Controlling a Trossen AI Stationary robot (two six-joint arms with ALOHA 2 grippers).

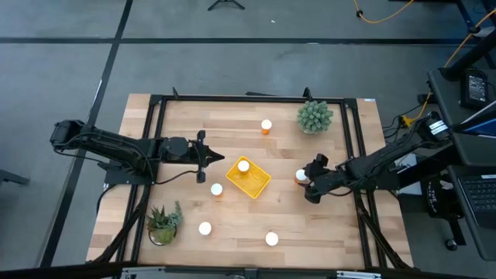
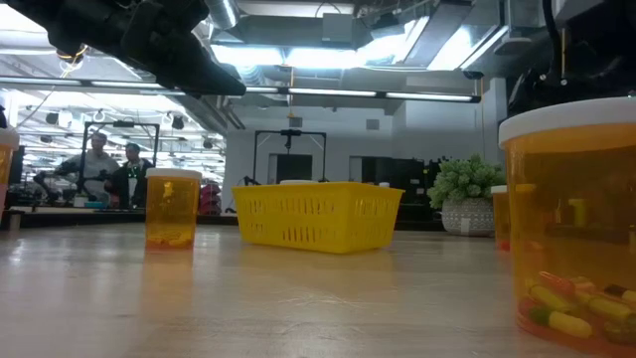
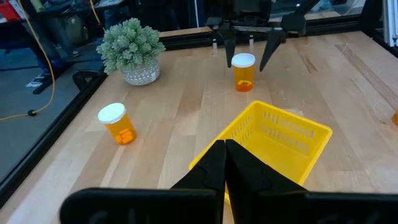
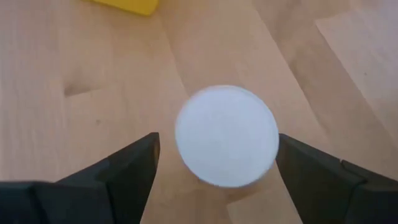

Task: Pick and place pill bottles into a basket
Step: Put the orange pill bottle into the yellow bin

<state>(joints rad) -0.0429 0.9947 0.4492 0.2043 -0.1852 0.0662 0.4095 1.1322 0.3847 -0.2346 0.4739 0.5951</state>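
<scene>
Your table (image 1: 232, 240) is ringed by a dark frame (image 1: 159, 139) along its sides and far edge, and the two potted plants sit close to it: one (image 1: 315, 116) at the far right corner, one (image 1: 163, 223) near the front left. The middle stays roomy around the yellow basket (image 1: 256, 183), which lies tilted as a diamond at the centre with one pill bottle (image 1: 243, 167) already in it. Another bottle (image 1: 216, 190) stands just beside the basket's left corner, two more (image 1: 204, 229) (image 1: 271, 239) stand well apart toward the front edge, and one (image 1: 266, 125) stands alone near the far side. Your right gripper (image 1: 306, 184) hangs over the last bottle (image 4: 226, 135), right of the basket; its fingers (image 4: 127, 167) are spread wide on either side of the white cap with bare wood showing only in the left gap, and nothing is held. Your left gripper (image 1: 203, 156) waits left of the basket, its fingers (image 3: 214, 167) pressed together and carrying nothing, tips pointing at the basket's near rim.
</scene>
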